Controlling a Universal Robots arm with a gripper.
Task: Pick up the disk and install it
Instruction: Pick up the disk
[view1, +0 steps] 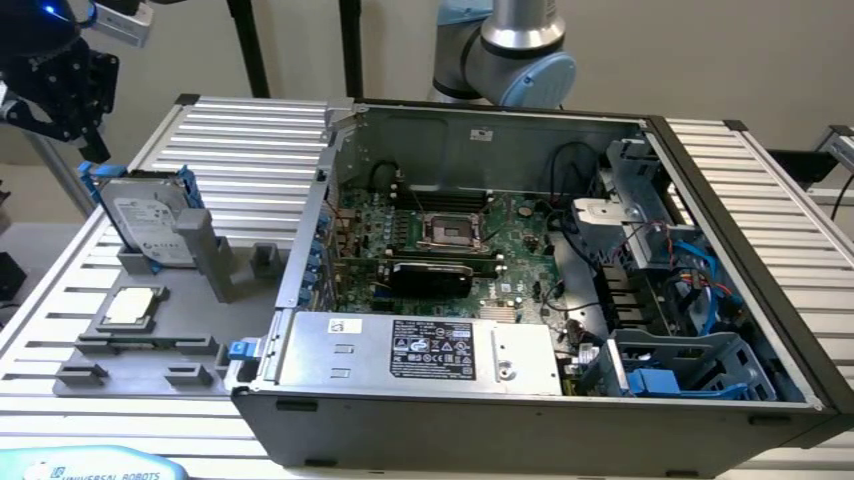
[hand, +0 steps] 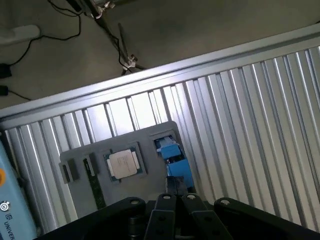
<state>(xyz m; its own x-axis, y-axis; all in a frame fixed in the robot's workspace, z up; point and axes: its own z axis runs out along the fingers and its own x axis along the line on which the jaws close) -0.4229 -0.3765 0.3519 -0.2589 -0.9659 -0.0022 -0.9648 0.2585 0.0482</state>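
Observation:
The disk (view1: 144, 222), a silver-grey drive with a white label in a bright blue carrier, stands on edge in a slot of the grey fixture (view1: 160, 340) at the exterior view's left. My black gripper (view1: 90, 145) hangs just above the disk's upper far corner, apart from it. In the wrist view the gripper (hand: 177, 202) looks down on the blue carrier's edge (hand: 174, 159), and its fingers (hand: 165, 204) are shut with nothing between them.
A small square silver chip (view1: 134, 305) (hand: 122, 164) lies on the same fixture. The open computer case (view1: 534, 400) takes up the middle and right, with a motherboard (view1: 441, 235), a grey power supply box (view1: 420, 350) and blue drive bays (view1: 681, 365). The ribbed metal table (view1: 254, 140) lies beneath.

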